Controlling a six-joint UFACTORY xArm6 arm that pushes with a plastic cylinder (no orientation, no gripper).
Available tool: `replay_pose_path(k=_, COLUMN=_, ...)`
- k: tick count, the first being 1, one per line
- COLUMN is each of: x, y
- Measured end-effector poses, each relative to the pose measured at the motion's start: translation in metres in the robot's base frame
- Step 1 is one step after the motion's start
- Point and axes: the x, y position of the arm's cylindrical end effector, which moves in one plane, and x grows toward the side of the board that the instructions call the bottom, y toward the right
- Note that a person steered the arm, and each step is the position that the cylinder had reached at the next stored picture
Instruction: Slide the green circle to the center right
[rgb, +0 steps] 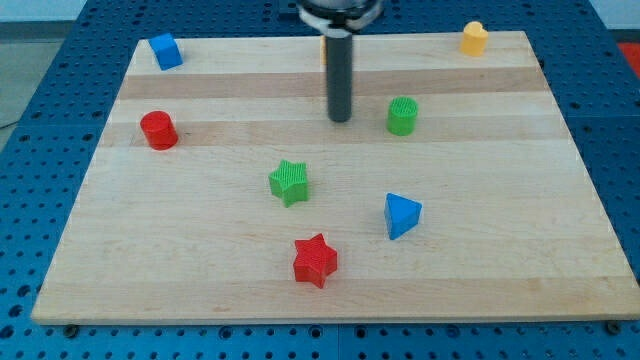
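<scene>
Green circle (402, 116) sits on the tabletop (500, 250), right of centre in the upper half. Our tip (340, 119) stands just to its left — apart, not touching. No hand on this rig, so we cannot give a spread or pinch state. The rod's top is cut off at the view's top, and a sliver of orange behind the rod is too hidden to name. Also noted — green star (289, 183), blue triangle (402, 215).
</scene>
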Motion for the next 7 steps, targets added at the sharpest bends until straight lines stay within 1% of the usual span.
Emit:
replay_pose_path(k=1, x=0.013, y=0.079)
replay_pose_path(k=2, x=0.023, y=0.108)
replay_pose_path(k=3, x=0.024, y=0.085)
replay_pose_path(k=4, x=0.026, y=0.108)
replay_pose_path(k=5, x=0.041, y=0.156)
replay_pose_path(k=6, x=0.049, y=0.134)
replay_pose_path(k=7, x=0.077, y=0.08)
